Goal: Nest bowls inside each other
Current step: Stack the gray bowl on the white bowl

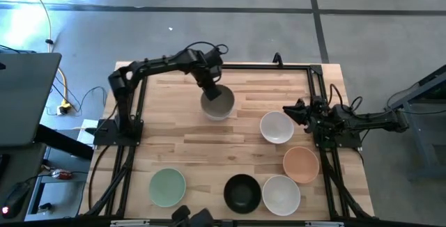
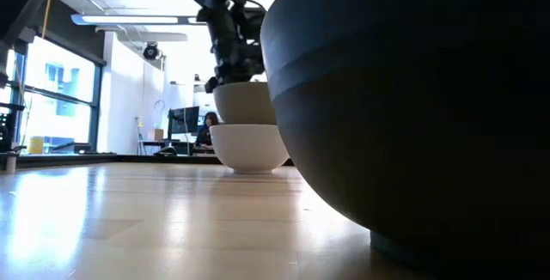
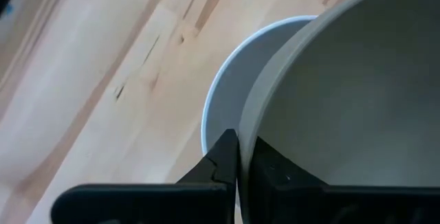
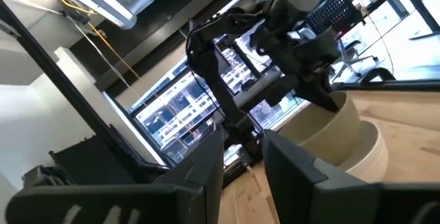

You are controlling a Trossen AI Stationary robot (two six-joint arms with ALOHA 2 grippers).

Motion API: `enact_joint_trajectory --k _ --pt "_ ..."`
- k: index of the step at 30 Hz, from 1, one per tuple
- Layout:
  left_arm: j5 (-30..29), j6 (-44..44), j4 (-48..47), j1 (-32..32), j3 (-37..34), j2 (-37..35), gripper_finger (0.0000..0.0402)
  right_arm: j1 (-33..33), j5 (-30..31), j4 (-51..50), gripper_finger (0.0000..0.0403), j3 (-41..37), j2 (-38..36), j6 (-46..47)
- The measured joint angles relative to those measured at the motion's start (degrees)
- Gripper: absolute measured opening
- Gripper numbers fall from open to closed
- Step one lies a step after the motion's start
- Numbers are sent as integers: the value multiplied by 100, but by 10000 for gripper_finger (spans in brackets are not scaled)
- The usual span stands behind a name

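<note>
The left hand (image 1: 209,88) was clenched on the rim of the grey-olive bowl (image 1: 220,102), one finger inside the wall and one outside, as the left wrist view showed. That bowl sat partly lowered into a white bowl (image 2: 249,145) resting on the bench (image 1: 181,150); its rim stood above the white rim.

Handling judgement: the bowls appeared rigid, smooth and probably light, and likely to chip if dropped. A smooth wall may slip, so a pinch across the rim, as used here, appeared the suitable hold.

Orientation: both bowls faced mouth up, axis vertical; being round, neither had a long axis. The held bowl appeared slightly tilted.

Relative to the stacked pair, the right hand (image 1: 300,113) waited to the right beside another white bowl (image 1: 277,127), fingers parted and grasping nothing. The peach-orange bowl (image 1: 301,165), black bowl (image 1: 242,193), third white bowl (image 1: 281,194) and mint bowl (image 1: 167,186) stood well apart, unnested.
</note>
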Motion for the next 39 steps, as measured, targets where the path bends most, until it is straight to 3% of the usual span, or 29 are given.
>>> enact_joint_trajectory --k 17,39 --pt "-243 307 -16 142 50 173 0 0 -45 -77 94 0 0 -38" --pt "-17 266 401 39 -361 199 2 0 -39 -81 94 0 0 -47"
